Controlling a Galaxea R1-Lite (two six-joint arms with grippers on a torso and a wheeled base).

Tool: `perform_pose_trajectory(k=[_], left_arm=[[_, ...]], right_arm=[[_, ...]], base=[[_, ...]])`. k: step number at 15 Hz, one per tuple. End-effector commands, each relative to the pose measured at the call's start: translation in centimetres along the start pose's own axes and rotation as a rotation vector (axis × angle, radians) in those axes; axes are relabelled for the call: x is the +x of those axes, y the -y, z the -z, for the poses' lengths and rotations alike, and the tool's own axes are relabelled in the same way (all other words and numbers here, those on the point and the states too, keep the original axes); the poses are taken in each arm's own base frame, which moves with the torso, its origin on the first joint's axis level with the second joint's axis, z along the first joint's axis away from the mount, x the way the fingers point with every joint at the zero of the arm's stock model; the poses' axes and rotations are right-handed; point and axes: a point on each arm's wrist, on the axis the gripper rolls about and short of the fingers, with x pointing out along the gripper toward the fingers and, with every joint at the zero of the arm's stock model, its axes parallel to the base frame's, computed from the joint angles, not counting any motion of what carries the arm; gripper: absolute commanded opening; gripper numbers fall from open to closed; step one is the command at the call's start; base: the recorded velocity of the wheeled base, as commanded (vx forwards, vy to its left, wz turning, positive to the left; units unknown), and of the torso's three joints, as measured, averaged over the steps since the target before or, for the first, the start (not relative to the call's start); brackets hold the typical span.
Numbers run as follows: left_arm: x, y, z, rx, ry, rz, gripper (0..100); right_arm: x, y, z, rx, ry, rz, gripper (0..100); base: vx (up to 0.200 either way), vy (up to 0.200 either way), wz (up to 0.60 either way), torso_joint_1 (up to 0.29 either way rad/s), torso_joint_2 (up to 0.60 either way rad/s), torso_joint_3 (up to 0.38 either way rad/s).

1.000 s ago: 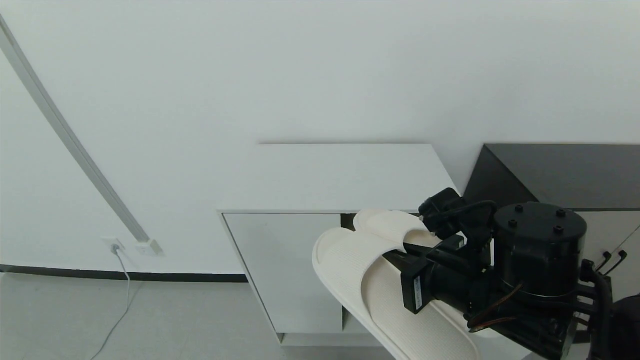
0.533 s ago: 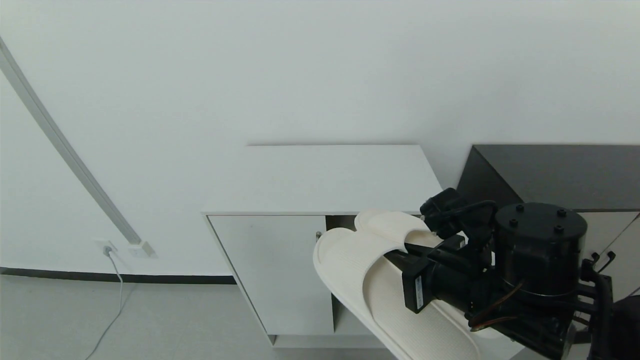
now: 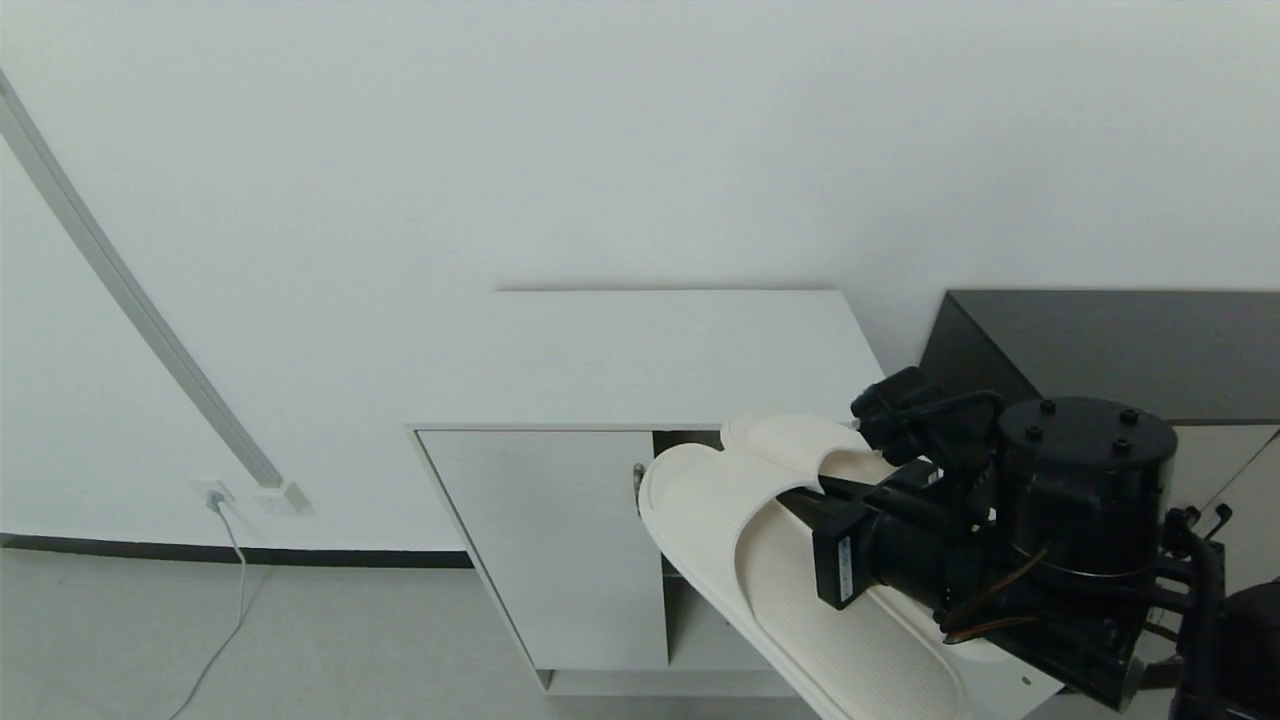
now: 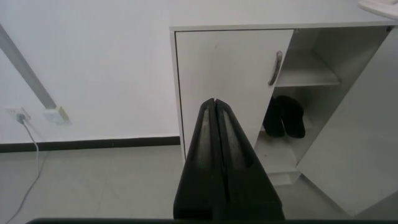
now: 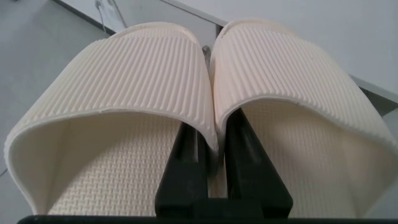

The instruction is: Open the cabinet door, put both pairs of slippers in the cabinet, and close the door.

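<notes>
**Slippers held before the open cabinet**

I see the cabinet (image 3: 660, 350) against the wall, its right door (image 4: 360, 143) swung open and its left door (image 4: 230, 93) shut. My right tool (image 5: 214, 134) clamps the cream slippers (image 3: 740, 540) by their adjoining straps, toes just before the opening. A dark pair (image 4: 286, 117) stands on the cabinet's bottom, under the shelf (image 4: 308, 71). My left tool (image 4: 214, 109) is closed on nothing.
</notes>
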Motion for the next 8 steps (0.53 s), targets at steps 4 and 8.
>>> perform_pose_trajectory(k=[4,8], left_arm=[[0.01,0.00,0.00,0.000,-0.001,0.000,0],[0.01,0.00,0.00,-0.002,-0.001,0.000,0]], right_arm=[[0.09,0.00,0.11,0.000,0.002,0.002,0],[0.12,0.00,0.31,-0.001,-0.006,0.001,0]], base=[[0.000,0.000,0.00,-0.045,0.10,0.058],[0.000,0.000,0.00,-0.162,0.36,0.192]])
